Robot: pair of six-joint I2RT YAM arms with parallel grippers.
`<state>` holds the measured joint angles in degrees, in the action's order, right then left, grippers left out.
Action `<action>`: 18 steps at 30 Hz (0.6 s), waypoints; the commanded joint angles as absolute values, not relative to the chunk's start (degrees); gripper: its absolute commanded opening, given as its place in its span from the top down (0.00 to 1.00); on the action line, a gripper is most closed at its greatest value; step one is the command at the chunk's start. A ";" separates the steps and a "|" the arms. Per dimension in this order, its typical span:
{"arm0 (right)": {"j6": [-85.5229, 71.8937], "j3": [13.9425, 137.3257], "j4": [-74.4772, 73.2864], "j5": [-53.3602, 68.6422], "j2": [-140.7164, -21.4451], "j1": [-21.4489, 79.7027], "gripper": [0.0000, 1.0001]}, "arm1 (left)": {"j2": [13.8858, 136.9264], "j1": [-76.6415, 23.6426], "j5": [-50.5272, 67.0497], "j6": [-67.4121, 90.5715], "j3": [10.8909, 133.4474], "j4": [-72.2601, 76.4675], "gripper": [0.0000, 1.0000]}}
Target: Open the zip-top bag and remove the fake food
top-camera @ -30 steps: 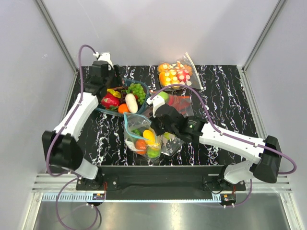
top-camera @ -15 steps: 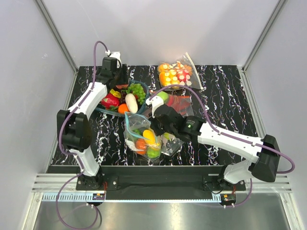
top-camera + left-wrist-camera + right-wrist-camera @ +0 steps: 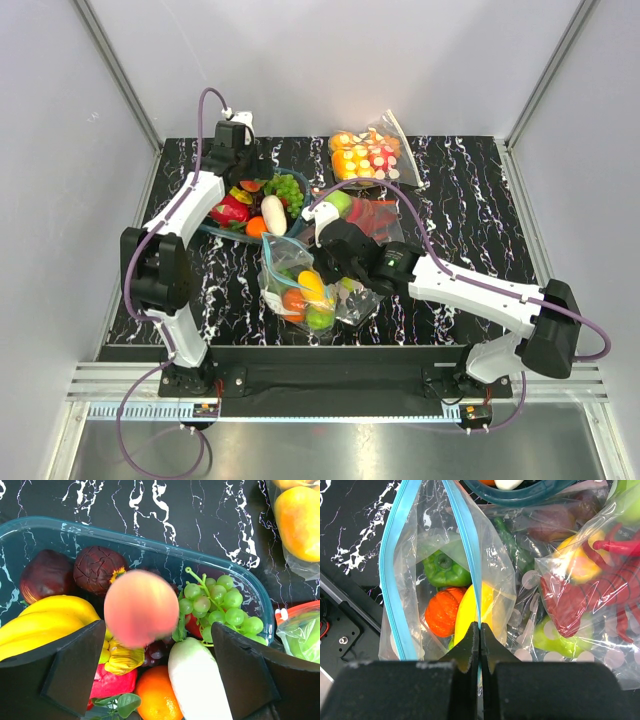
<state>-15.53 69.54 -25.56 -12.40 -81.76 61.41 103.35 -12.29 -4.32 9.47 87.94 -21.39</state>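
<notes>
The scene is being lit brightly and evenly from above, and the pale walls are being washed almost white, with shadows kept soft. In the left wrist view the peach (image 3: pixel 141 608) is being smeared by motion blur, while the tub (image 3: pixel 150 544) rim is being rendered sharply. Small glints are being thrown off the zip-top bag (image 3: pixel 435 540), and the right gripper (image 3: pixel 480 632) is being shown as a dark, featureless mass.

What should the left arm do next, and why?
Probably move the left fingers over to the zip-top bag and reach in for another piece. They are open, the peach looks loose between them above the teal tub, and the right fingers pinch the bag's blue zipper edge, with fake food inside.
</notes>
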 commanded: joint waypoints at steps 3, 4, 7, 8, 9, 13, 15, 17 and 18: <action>-16.44 70.58 -25.66 -12.48 -79.72 61.61 1.00 | 100.21 -11.95 -4.66 9.93 87.37 -20.92 0.07; -16.44 70.66 -25.66 -12.65 -79.72 61.61 1.00 | 99.24 -11.95 -4.40 10.11 86.49 -20.13 0.07; -16.08 71.19 -26.28 -13.18 -79.72 61.61 0.99 | 92.85 -12.04 -2.47 10.72 85.34 -19.34 0.07; -16.00 71.54 -26.37 -13.27 -79.80 61.61 0.99 | 90.99 -12.39 -1.07 10.98 84.82 -19.34 0.07; -16.00 71.80 -26.45 -13.27 -79.72 61.61 1.00 | 89.14 -12.65 -0.53 11.07 84.38 -19.25 0.08; -16.08 72.42 -26.63 -13.80 -79.81 61.61 1.00 | 77.46 -16.42 2.98 9.32 79.82 -18.29 0.08; -16.43 72.51 -26.46 -14.24 -79.63 61.61 0.99 | 70.42 -18.19 4.48 7.74 76.23 -18.19 0.08; -16.35 72.95 -26.80 -14.85 -79.63 61.70 1.00 | 64.99 -20.65 8.06 6.95 74.02 -19.68 0.08; -16.43 73.12 -26.98 -14.94 -79.63 61.70 1.00 | 63.56 -21.61 9.13 6.86 72.00 -21.08 0.08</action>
